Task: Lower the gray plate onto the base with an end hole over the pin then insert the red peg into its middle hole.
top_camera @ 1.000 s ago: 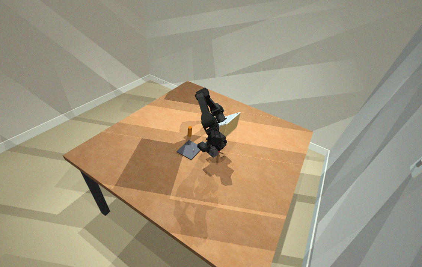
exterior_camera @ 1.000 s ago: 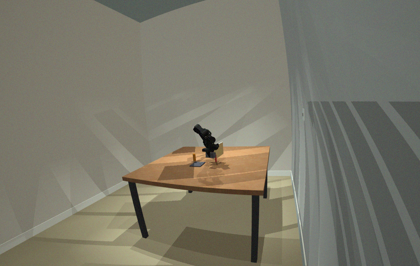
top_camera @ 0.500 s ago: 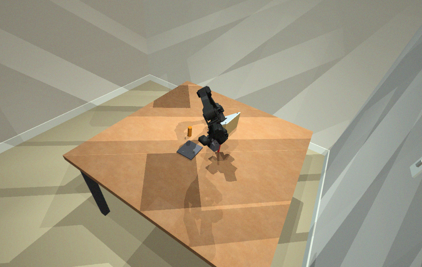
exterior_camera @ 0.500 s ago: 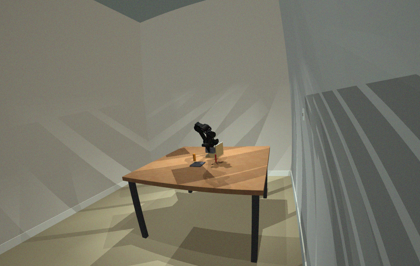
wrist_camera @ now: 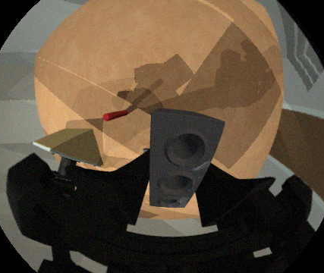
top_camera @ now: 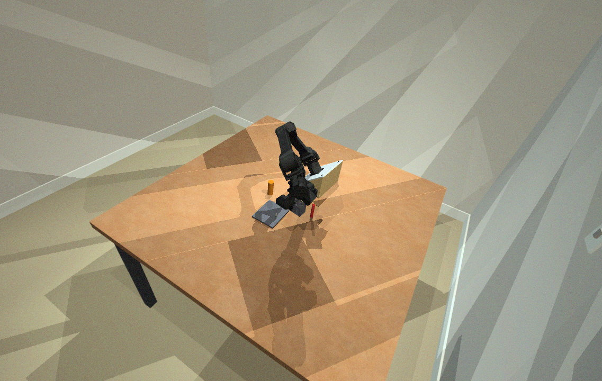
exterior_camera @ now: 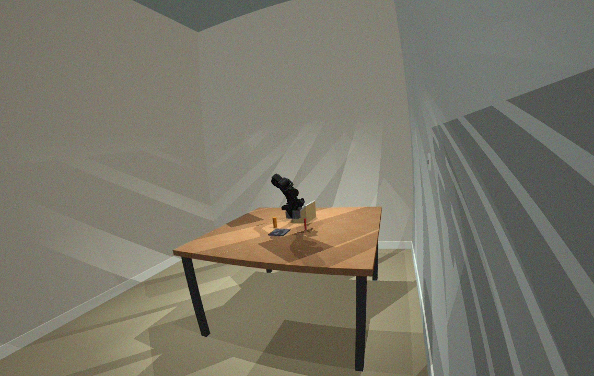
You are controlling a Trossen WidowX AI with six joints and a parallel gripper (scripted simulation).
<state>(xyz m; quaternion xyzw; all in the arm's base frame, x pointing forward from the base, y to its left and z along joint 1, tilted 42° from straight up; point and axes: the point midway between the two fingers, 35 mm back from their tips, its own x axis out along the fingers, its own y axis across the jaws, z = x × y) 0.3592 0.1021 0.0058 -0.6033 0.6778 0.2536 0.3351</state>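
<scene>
My gripper (top_camera: 297, 202) (exterior_camera: 292, 210) (wrist_camera: 172, 152) is shut on the gray plate (top_camera: 298, 208) (exterior_camera: 292, 214) (wrist_camera: 158, 148). The plate is held above the table, to the right of the base in the top and exterior views, and several of its holes face the wrist camera. The flat blue-gray base (top_camera: 262, 217) (exterior_camera: 276, 232) lies on the table, its small pin (top_camera: 275, 215) near its right side. The red peg (top_camera: 312, 211) (exterior_camera: 305, 224) (wrist_camera: 116, 115) stands on the table, right of the held plate in the top and exterior views. The plate is clear of the base and its pin.
An orange cylinder (top_camera: 270, 187) (exterior_camera: 274, 222) stands on the table (top_camera: 174, 203) (exterior_camera: 233, 247) behind the base. A beige box with a whitish top (top_camera: 330, 181) (exterior_camera: 310, 212) (wrist_camera: 74, 144) stands beside the arm, behind the red peg.
</scene>
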